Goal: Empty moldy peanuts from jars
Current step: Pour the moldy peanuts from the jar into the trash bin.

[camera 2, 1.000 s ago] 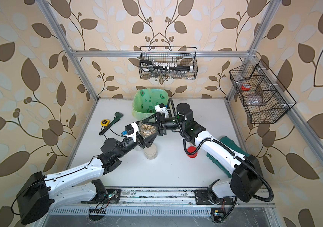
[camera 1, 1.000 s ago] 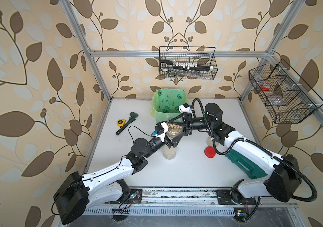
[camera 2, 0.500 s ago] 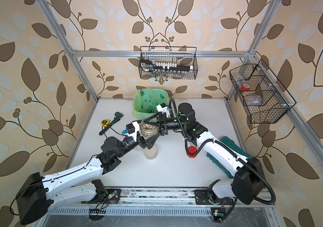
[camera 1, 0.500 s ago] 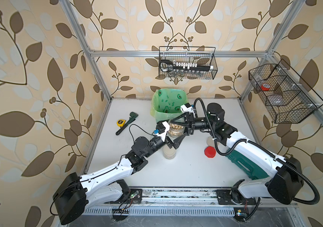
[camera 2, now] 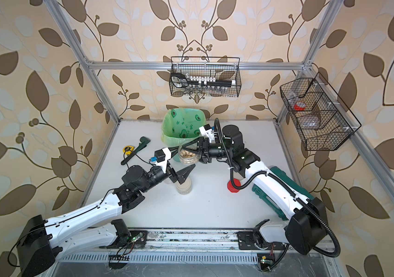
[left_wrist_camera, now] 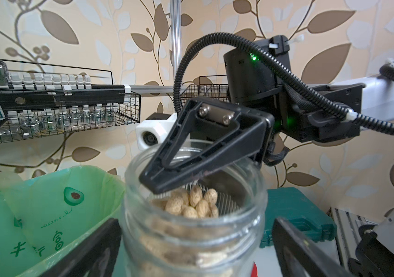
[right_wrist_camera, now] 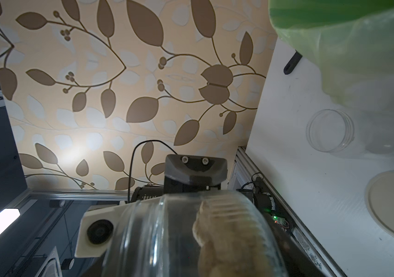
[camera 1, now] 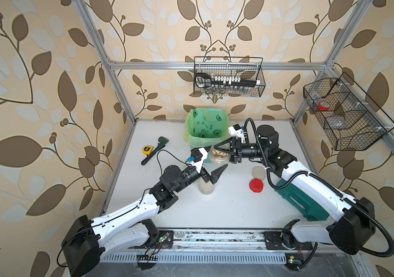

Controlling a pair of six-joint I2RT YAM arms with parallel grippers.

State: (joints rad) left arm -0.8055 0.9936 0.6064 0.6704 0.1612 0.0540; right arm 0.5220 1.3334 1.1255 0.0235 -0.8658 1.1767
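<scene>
1. The right gripper (camera 1: 222, 153) is clamped on the open peanut jar (camera 1: 219, 157), with one finger over its mouth and the other beneath the jar. It holds the jar upright just in front of the green-lined bin (camera 1: 224, 120).
2. The left gripper (camera 1: 214, 173) is released. In the left wrist view its fingers (left_wrist_camera: 90, 249) flank the jar with a gap on each side and touch nothing.
3. The moldy peanuts (left_wrist_camera: 191, 203) sit inside the held jar, well below its threaded rim. None are visible in the bin.
4. The red lid (camera 1: 256, 185) and a beige lid (camera 1: 259, 173) lie on the table (camera 1: 227, 211) beside the right arm. A short lidded jar (camera 1: 206, 188) stands just under the left gripper. The right wrist view shows a clear jar (right_wrist_camera: 330, 130) near the bin, open and apparently empty.
5. Judged step: the jar is uncapped and carried by the right arm alone, ready for the pour.
6. The next move calls for bringing the jar's mouth over the bin's opening, then rolling the wrist until the nuts slide out.
7. The grip must stay firm on smooth glass while the jar tips. The left arm should stay clear of the path of that move.
</scene>
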